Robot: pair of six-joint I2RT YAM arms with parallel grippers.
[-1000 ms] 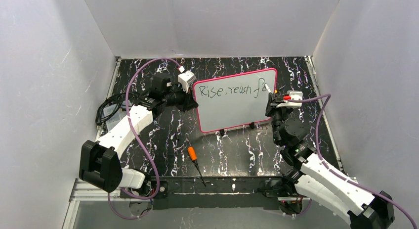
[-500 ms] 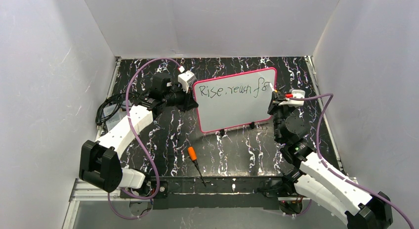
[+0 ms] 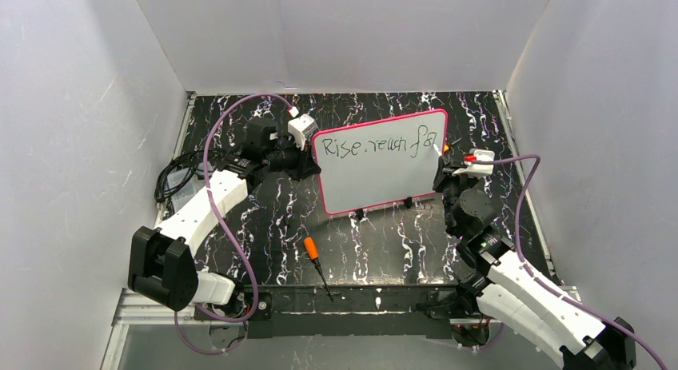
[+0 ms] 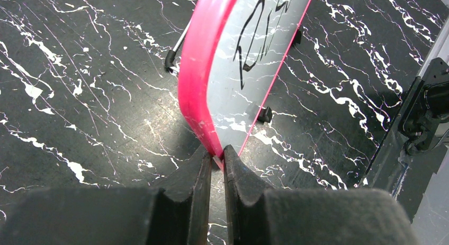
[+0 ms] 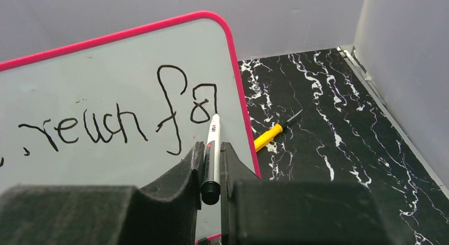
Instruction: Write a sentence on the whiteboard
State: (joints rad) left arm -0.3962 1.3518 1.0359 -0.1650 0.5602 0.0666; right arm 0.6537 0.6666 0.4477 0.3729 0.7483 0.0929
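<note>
White walls box in a black marbled surface (image 3: pixel 384 250). Left gripper (image 4: pixel 216 153) is clamped on the whiteboard (image 3: pixel 376 178) edge, probably to steady it. Right gripper (image 5: pixel 212 147) pinches a marker (image 5: pixel 213 133), tip at the sentence (image 5: pixel 106 128).

The whiteboard (image 3: pixel 376 178) is light grey with a pink-red frame; the sentence (image 3: pixel 372 147) is black; the marker (image 5: pixel 213 144) white; the surface (image 3: pixel 400 250) black, veined white.
</note>
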